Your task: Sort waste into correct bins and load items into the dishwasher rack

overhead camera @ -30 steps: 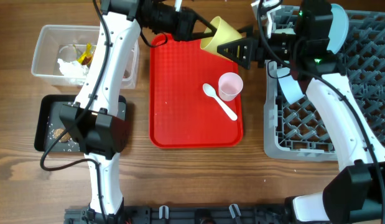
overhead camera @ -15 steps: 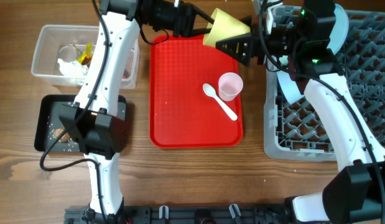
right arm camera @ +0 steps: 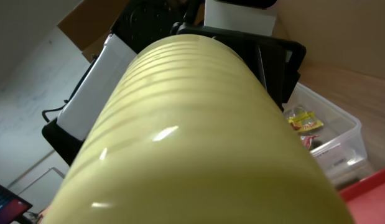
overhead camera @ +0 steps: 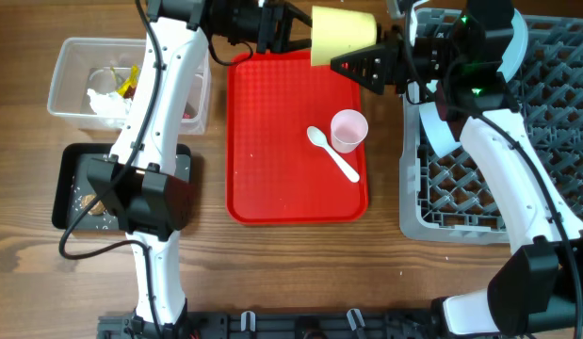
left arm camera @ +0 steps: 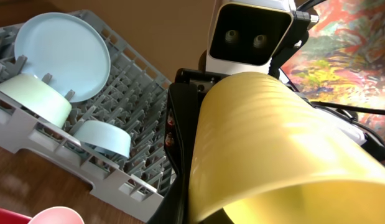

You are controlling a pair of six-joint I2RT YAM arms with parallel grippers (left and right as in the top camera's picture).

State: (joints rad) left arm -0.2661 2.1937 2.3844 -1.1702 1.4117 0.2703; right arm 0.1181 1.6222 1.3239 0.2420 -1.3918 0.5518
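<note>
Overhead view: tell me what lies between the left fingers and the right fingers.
The yellow cup, lying sideways over the far edge of the red tray, fills the gap between the left fingers and right fingers; the overhead view shows it.

On the surface (overhead camera: 300, 264) a flat tray (overhead camera: 272, 179) lies centre, a cup (overhead camera: 348, 130) and spoon (overhead camera: 332, 153) on its right part. The rack (overhead camera: 555, 122) sits right, a tub (overhead camera: 70, 66) far left, a shallow bin (overhead camera: 70, 184) nearer.

yellow cup (overhead camera: 342, 34): tilted → lying level | moved up-frame | right fingers (overhead camera: 362, 68): risen alongside it
</note>
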